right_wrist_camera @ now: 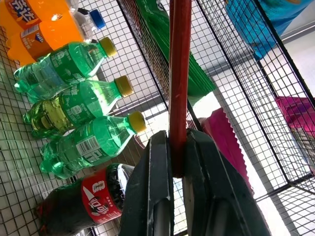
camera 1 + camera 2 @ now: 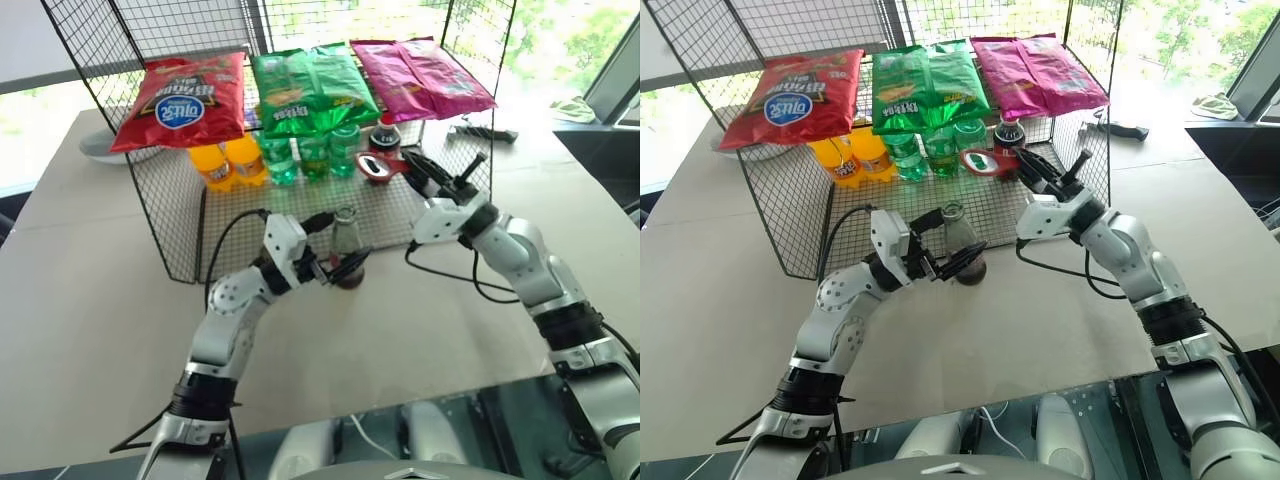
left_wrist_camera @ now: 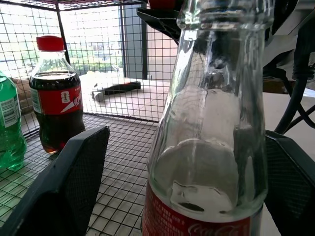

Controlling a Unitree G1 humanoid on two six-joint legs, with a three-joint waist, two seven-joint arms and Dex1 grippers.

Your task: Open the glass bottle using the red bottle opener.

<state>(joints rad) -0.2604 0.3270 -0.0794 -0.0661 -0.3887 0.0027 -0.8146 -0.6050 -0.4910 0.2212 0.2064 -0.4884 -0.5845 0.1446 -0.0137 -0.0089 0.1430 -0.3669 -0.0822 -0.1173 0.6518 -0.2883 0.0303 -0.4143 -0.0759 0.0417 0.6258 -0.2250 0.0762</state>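
1. I count at least four chip bags (image 2: 310,85), three green bottles (image 2: 312,155), two orange bottles (image 2: 228,160), one dark cola bottle (image 2: 385,135).
2. Glass bottle (image 2: 346,245) stands at the wire rack's (image 2: 170,215) front edge on a beige table (image 2: 90,290); left gripper (image 2: 340,268) spread around it.
3. Right gripper (image 2: 408,168) pinches the red bottle opener (image 2: 380,167).
4. Windows behind.

Black fingers (image 1: 158,196) clamp the red bottle opener (image 1: 179,73).
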